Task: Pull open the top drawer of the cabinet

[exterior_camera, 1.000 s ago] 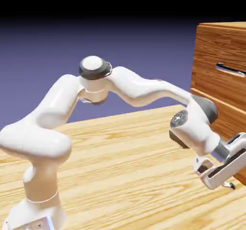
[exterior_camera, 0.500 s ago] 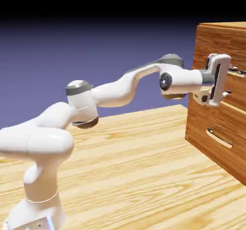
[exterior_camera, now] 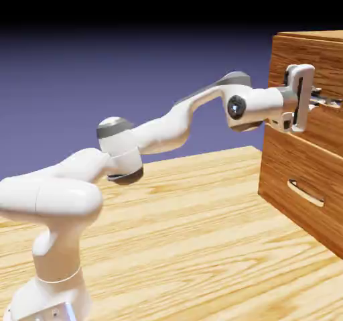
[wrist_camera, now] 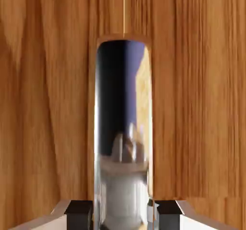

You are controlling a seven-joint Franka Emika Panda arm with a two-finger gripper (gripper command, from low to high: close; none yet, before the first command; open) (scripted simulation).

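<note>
The gripper (exterior_camera: 313, 103) is at the top drawer (exterior_camera: 305, 68) of the cabinet (exterior_camera: 295, 172), its fingers closed on the silver handle (wrist_camera: 124, 128). Grasp done; the drawer looks barely out, so the pull remains.

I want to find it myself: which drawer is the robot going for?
Look at the big reddish-brown cabinet on the exterior view's right. It has two drawers; the top drawer is the upper one, where the white hand sits at its silver handle.
</note>
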